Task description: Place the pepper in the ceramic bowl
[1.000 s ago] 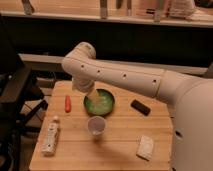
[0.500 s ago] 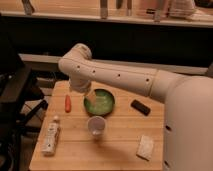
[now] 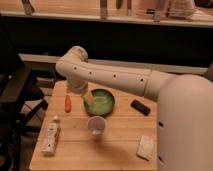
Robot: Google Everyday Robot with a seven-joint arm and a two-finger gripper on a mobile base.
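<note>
Cream-white tubular arm point(image 3: 117, 77) dotted with dark holes, gripper point(image 3: 86, 99) high above the table by the ceramic bowl point(image 3: 112, 104).

Dim, warm light with soft blur throughout.

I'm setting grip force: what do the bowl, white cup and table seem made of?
Ceramic bowl: glazed ceramic, glossy green sheen. White cup: probably paper or plastic, matte, thin-walled. Table: wood, visible plank lines. The gripper hangs at the bowl's rim, on the pepper's side.

Gripper point(image 3: 88, 101), jaws apart, over ceramic bowl point(image 3: 106, 104) rim, pepper point(image 3: 68, 102) nearby.
</note>
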